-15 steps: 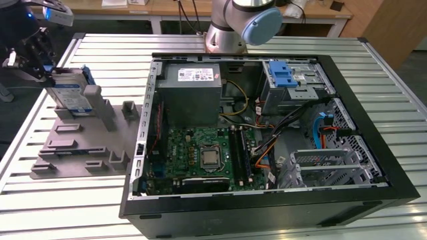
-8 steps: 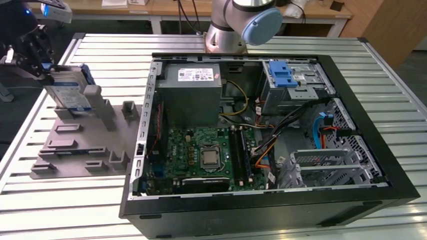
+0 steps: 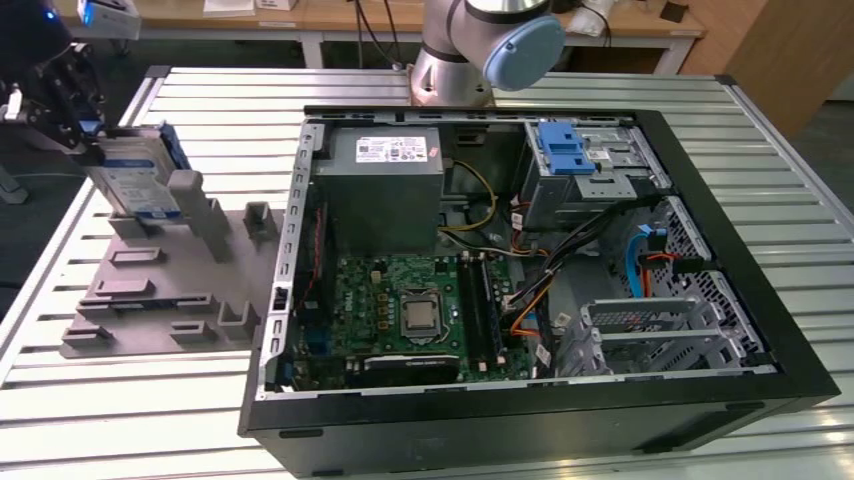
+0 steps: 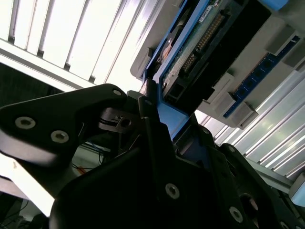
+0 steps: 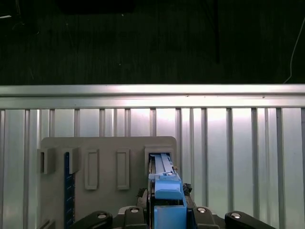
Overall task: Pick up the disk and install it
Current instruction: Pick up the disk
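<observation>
At the exterior view's left, we see the gripper (image 3: pixel 91 140) clamped on the disk (image 3: pixel 140 180) by its blue edge. The disk stands upright in the grey rack (image 3: pixel 147 300), probably so that edge is free to grasp.

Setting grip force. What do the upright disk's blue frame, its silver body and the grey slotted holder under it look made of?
Blue carrier frame: looks moulded plastic, matte, uniform colour. Flat rectangular silver disk: apparently metal, dull sheen, white-and-blue label. Grey slotted holder: matte, even grey, probably plastic; printed or moulded, can't tell.
</observation>
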You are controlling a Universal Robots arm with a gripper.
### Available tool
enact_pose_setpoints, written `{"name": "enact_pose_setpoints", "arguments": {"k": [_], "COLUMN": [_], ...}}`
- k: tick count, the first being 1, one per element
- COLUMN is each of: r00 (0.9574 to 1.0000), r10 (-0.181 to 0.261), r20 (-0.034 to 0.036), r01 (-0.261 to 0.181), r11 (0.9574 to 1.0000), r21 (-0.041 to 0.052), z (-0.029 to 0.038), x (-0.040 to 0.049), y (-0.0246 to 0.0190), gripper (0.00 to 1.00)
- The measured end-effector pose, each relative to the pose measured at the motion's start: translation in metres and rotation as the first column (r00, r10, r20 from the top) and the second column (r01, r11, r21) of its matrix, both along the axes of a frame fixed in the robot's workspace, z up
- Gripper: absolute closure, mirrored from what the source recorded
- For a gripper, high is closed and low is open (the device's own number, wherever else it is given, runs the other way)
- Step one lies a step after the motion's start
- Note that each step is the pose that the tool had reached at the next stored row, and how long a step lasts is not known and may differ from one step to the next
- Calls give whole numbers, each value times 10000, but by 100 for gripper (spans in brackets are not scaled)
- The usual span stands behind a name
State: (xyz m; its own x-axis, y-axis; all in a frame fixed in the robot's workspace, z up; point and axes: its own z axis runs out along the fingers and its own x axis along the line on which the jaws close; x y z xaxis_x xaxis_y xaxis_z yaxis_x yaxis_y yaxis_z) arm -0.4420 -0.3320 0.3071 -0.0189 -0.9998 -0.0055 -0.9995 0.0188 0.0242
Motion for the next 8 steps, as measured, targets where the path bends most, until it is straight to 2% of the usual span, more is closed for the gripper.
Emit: {"name": "enact_pose_setpoints", "arguments": {"k": [8], "r00": [10000], "r10": [0], "r20": [0], "r01": [0], "r11": [10000], "r21": [0], "z": [18], "x": [0], "y": [0], "gripper": [64]}}
